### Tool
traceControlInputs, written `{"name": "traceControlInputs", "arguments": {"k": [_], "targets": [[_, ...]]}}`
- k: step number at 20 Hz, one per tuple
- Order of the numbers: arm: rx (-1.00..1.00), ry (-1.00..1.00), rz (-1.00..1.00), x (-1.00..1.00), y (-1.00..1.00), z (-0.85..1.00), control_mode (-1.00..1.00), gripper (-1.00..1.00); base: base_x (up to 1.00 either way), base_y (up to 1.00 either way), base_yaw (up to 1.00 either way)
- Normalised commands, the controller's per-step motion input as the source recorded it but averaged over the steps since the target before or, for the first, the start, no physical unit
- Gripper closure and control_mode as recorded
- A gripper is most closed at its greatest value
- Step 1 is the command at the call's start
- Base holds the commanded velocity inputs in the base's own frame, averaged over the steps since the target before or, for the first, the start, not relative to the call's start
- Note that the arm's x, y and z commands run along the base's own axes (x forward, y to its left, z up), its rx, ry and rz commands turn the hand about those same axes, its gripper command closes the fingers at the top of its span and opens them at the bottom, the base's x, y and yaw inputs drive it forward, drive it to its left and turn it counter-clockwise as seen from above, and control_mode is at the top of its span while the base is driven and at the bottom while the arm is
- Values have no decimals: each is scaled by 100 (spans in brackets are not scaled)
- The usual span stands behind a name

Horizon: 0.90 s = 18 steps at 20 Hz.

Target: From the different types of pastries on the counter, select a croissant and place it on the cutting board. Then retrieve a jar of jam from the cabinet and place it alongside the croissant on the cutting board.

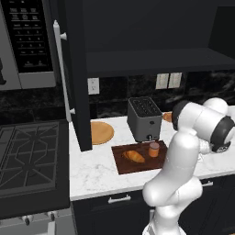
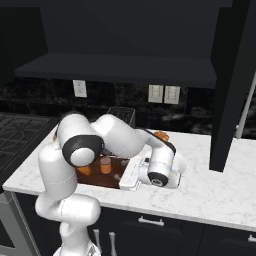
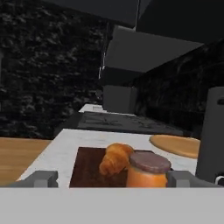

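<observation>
One small golden-brown crescent croissant (image 1: pixel 133 156) and one short orange cylinder jar of jam (image 1: pixel 153 149) with a darker brownish lid stand on the single flat dark reddish-brown rectangular cutting board (image 1: pixel 123 165), the croissant near the board's middle, the jar upright toward its right edge just in front of the grey metal toaster (image 1: pixel 144 118). One round light-orange wooden plate (image 1: pixel 101 132) lies on the white marble-look counter (image 1: pixel 92 174) off the board's back left corner. The two-finger gripper (image 3: pixel 113 179) stands wide, its tips either side of the jar and apart from it, gripping nothing.
</observation>
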Motion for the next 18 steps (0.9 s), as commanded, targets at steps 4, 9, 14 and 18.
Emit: {"name": "traceControlInputs", "arguments": {"k": [4,9,14,18], "targets": [[1,0,-4,-73,-27,77,-100,-100,0,0,0],[7,-2,-6,-99,-36,60,-100,-100,0,0,0],[12,0,-14,-100,-25,98,-100,-100,0,0,0],[16,-5,-13,-100,-21,59,-100,-100,0,0,0]]}}
